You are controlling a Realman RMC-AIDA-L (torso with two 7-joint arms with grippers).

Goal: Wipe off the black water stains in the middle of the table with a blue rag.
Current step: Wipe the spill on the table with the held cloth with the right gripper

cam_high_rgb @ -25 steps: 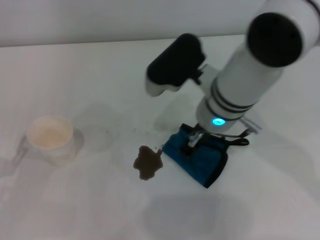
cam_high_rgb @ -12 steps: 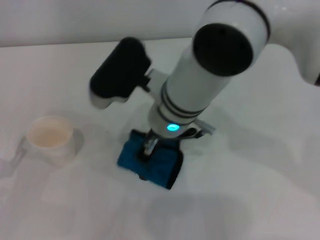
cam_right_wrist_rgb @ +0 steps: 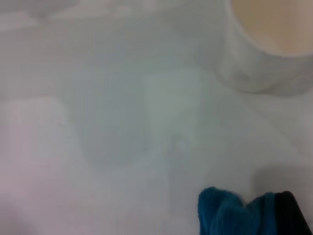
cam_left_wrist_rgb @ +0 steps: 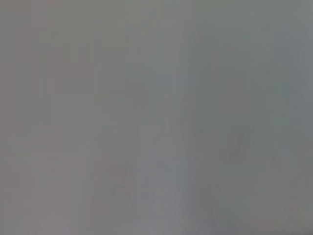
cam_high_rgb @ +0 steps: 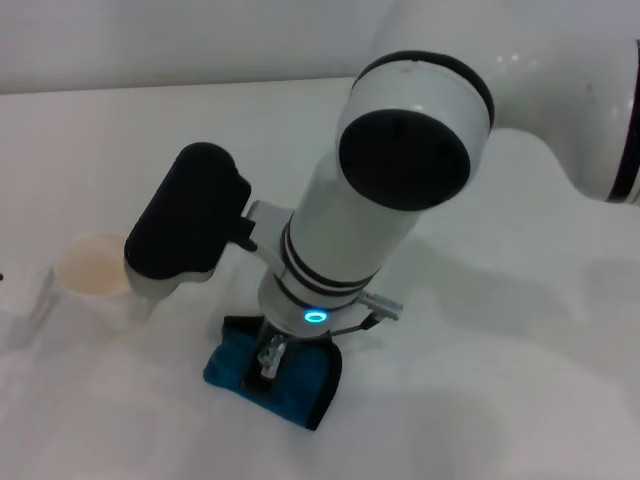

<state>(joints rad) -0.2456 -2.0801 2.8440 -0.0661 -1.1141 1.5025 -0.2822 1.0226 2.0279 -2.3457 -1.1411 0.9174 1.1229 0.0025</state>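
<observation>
Pressing the blue rag (cam_high_rgb: 268,372) flat near the desk's (cam_high_rgb: 480,400) front edge, the right pincer (cam_high_rgb: 270,356) grips it. Stain isn't visible. Sweeping further toward the left edge could bump that cup (cam_high_rgb: 92,270).

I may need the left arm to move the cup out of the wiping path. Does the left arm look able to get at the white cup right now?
Cannot say yes. The left arm appears in no view, and its wrist camera shows nothing. The white cup stands on the table, partly screened by the right gripper, which presses the blue rag nearby.
</observation>
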